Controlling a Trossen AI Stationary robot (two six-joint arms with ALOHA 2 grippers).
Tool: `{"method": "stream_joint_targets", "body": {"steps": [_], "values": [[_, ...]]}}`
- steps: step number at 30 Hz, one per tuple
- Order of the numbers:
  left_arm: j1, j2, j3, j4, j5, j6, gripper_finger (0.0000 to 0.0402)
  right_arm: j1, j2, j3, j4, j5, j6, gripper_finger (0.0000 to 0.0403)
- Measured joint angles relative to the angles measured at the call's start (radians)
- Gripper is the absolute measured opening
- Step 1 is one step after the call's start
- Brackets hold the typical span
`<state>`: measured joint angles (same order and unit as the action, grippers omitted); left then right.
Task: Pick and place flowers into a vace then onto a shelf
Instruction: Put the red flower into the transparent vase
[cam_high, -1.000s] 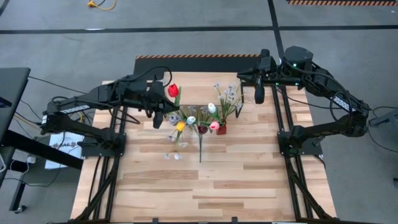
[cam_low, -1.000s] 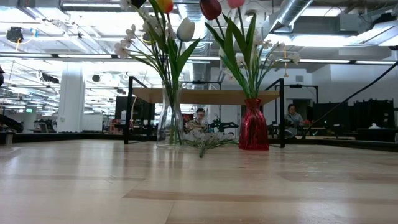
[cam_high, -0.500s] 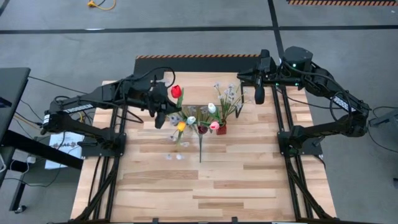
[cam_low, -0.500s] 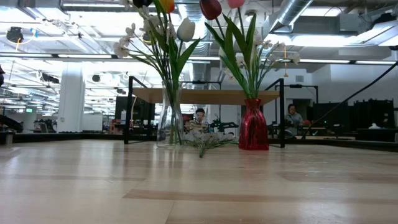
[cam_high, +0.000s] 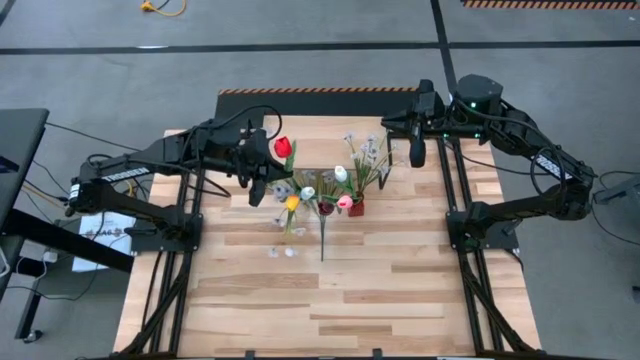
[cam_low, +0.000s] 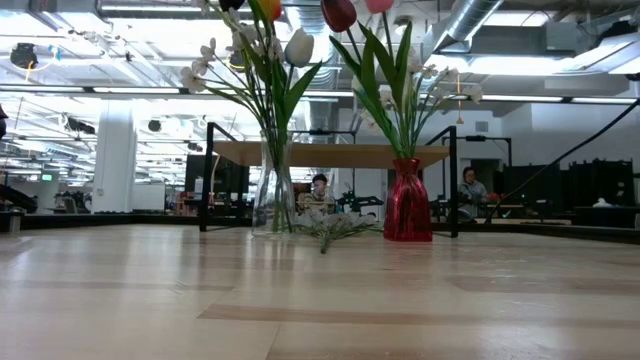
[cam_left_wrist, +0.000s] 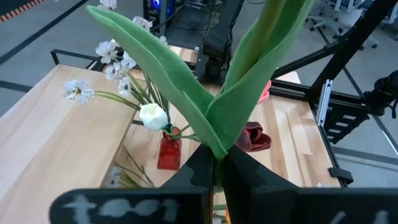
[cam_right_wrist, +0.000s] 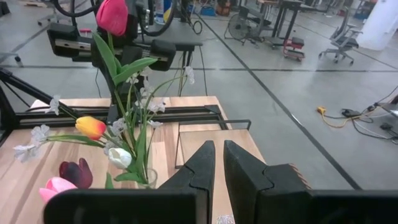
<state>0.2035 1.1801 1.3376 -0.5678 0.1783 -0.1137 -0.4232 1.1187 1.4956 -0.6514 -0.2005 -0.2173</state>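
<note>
- Left gripper above clear vase, fingers clamped on stem of red tulip.
- Right gripper parked high over shelf, far side of table; fingers nearly together, holding nothing.
- Red vase beside clear vase, both with flowers.
- Loose spray flat between vases.

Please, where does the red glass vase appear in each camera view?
High view: red glass vase at the table's middle.
Low view: right of centre.
Left wrist view: under the white tulip.
Right wrist view: not in it.
Shared landmark: the dark red tulip beside it.
</note>
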Motion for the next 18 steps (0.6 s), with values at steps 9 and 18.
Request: {"method": "stream_joint_targets", "body": {"steps": [9, 18], "values": [[0.0, 0.0, 0.0, 0.001, 0.001, 0.019, 0.0, 0.0, 0.0, 0.0, 0.0, 0.0, 0.0, 0.0027], [0.002, -0.014, -0.1, 0.123, 0.04, -0.025, 0.0, 0.0, 0.0, 0.0, 0.0, 0.0, 0.0, 0.0027]]}}
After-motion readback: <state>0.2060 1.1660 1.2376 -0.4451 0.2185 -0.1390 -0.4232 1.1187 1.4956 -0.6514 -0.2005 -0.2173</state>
